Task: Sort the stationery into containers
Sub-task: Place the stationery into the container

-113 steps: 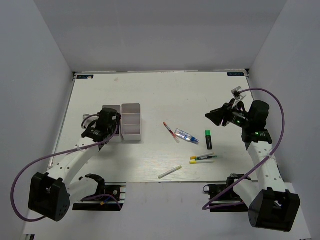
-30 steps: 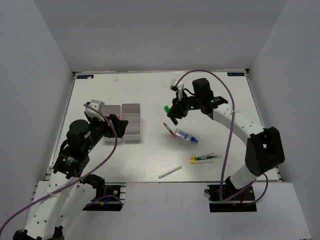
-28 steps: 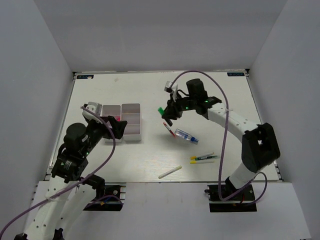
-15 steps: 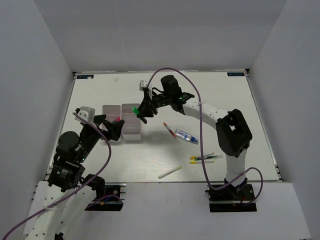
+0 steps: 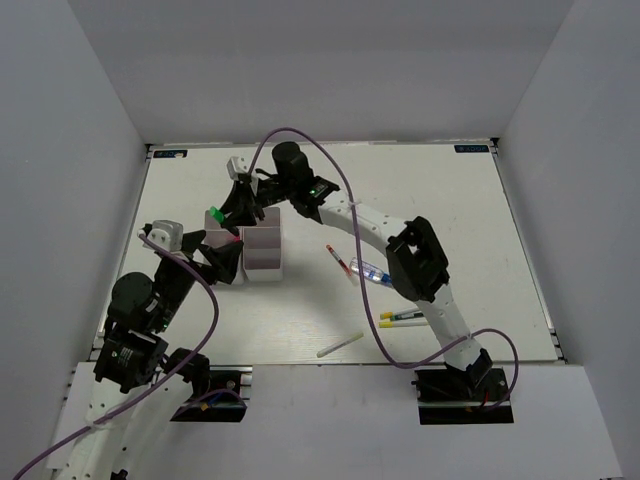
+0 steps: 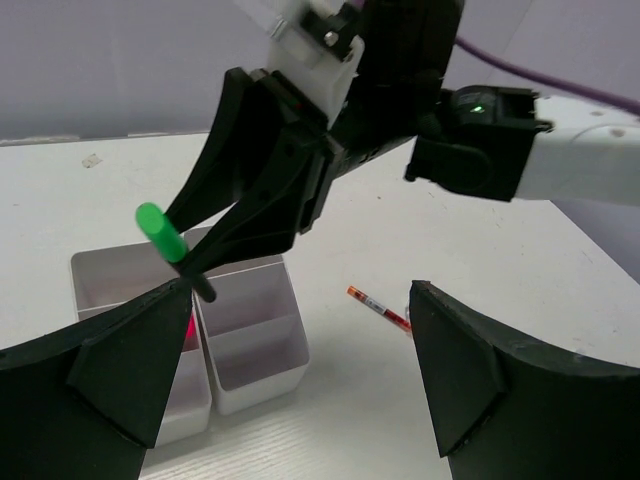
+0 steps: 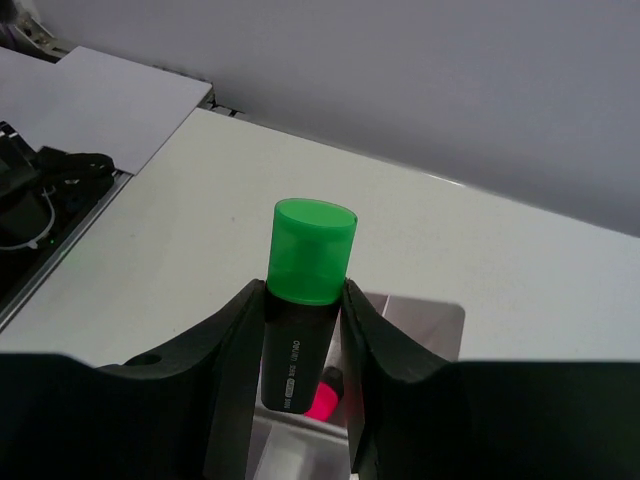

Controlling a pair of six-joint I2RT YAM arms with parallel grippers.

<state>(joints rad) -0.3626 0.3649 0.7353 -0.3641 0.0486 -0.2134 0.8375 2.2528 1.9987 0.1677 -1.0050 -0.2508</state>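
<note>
My right gripper (image 5: 224,216) is shut on a black highlighter with a green cap (image 7: 301,300), held upright over the leftmost of the white containers (image 5: 263,262). A pink-tipped highlighter (image 7: 324,400) lies in that bin (image 7: 418,322) below. In the left wrist view the green highlighter (image 6: 163,236) hangs above the bins (image 6: 252,335). My left gripper (image 5: 222,262) stands open and empty just in front of the bins. A red pen (image 5: 341,263), a clear-blue tube (image 5: 368,271), two yellow-capped markers (image 5: 405,317) and a white stick (image 5: 340,345) lie on the table to the right.
The right arm (image 5: 340,205) stretches across the middle of the table from right to left, above the red pen. Its purple cable (image 5: 300,140) loops over the back. White walls close in the table on three sides.
The right arm has swept left with the green highlighter, from the right side of the table to over the leftmost bin. The left arm has risen and its gripper has turned level.
</note>
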